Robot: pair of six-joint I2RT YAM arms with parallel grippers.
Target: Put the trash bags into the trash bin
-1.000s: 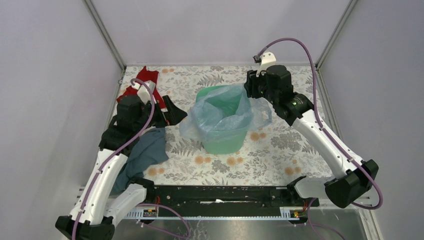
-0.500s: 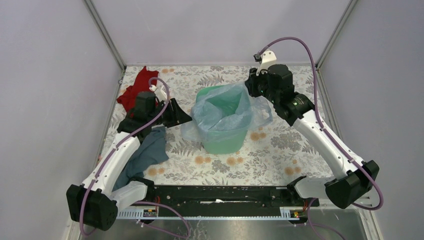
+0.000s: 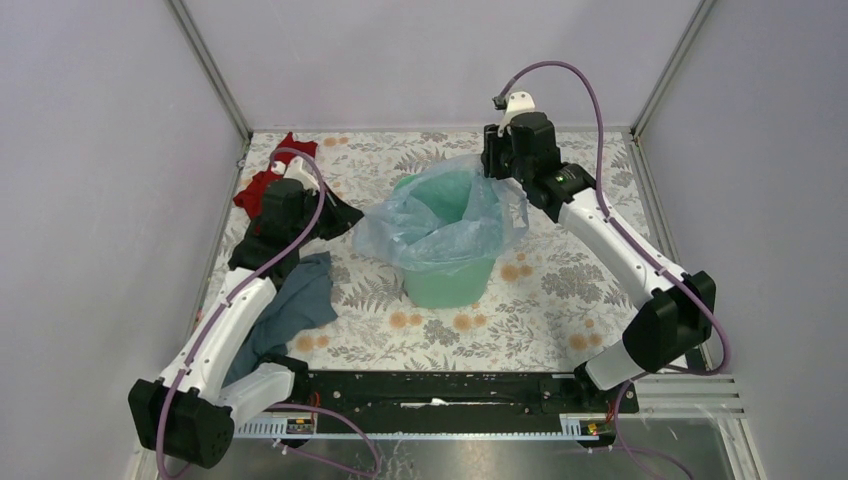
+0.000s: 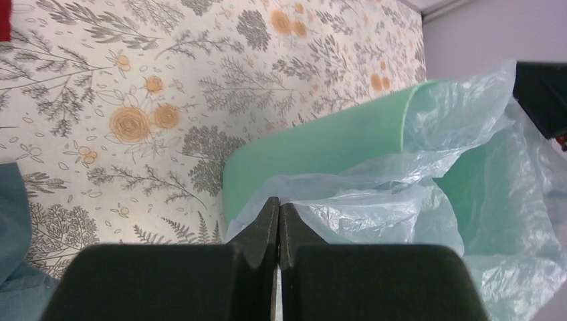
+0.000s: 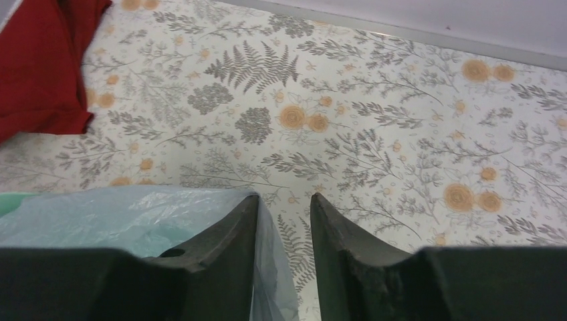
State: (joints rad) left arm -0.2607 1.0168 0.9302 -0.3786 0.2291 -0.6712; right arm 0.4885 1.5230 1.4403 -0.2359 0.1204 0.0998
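Trash bag (image 3: 440,215) lies draped over the mouth of the trash bin (image 3: 450,285), centre frame in the top view. Left gripper (image 4: 279,204): fingers pressed together at the bag's left edge; whether film is caught cannot be told. Right gripper (image 5: 284,200): fingers apart at the bag's upper-right rim, film lying against one finger.

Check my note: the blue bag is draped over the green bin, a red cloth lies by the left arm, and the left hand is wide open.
The left hand is not wide open: the left wrist view shows its fingers pressed together, apparently closed on the edge of the bag. The rest stands.
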